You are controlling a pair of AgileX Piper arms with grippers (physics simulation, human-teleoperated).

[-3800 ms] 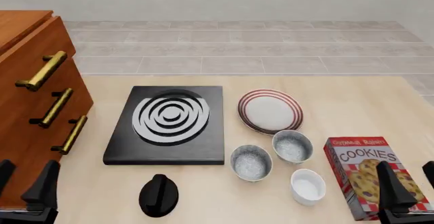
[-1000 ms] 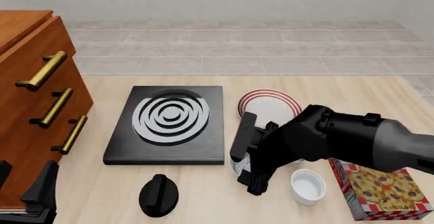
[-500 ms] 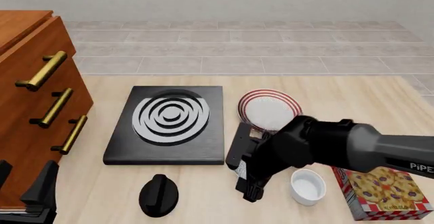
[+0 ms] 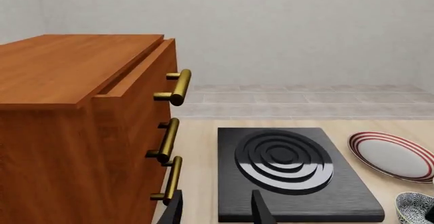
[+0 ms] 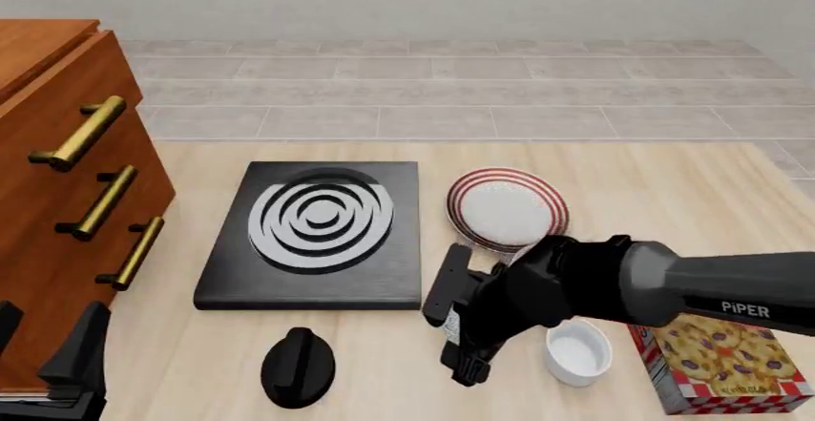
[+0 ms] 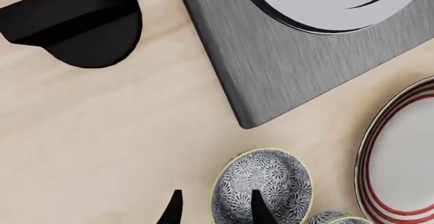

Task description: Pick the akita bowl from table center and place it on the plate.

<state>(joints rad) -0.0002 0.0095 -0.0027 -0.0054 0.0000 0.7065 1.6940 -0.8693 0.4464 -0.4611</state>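
Pale tiled floor and a blank wall lie beyond the wooden desk (image 5: pixel 191 364), which carries a black stove (image 5: pixel 313 234), the striped plate (image 5: pixel 507 209), a small white bowl (image 5: pixel 578 349), a cookie box (image 5: pixel 720 359) and a black knob-like lump (image 5: pixel 298 367).

Over the last few seconds the right arm has swung in from the right and sunk lower, so that the right tool (image 5: pixel 457 321) now hangs close over the spot at desk centre where the two speckled bowls sit. In the front view the arm hides both bowls. The right wrist view shows the nearer speckled bowl (image 6: pixel 263 187) on the desk, with the tool's two fingers spread: one fingertip (image 6: pixel 257 209) sits over the bowl's inside, the other just outside its rim. They grip nothing yet. The second speckled bowl (image 6: pixel 332 218) peeks in just beside the first, and the plate lies near, a short carry away.

So I judge the approach nearly done, with closing on the rim next.

The left tool (image 4: pixel 215 209) rests low near the drawer cabinet (image 4: pixel 81 127), fingers apart, idle.
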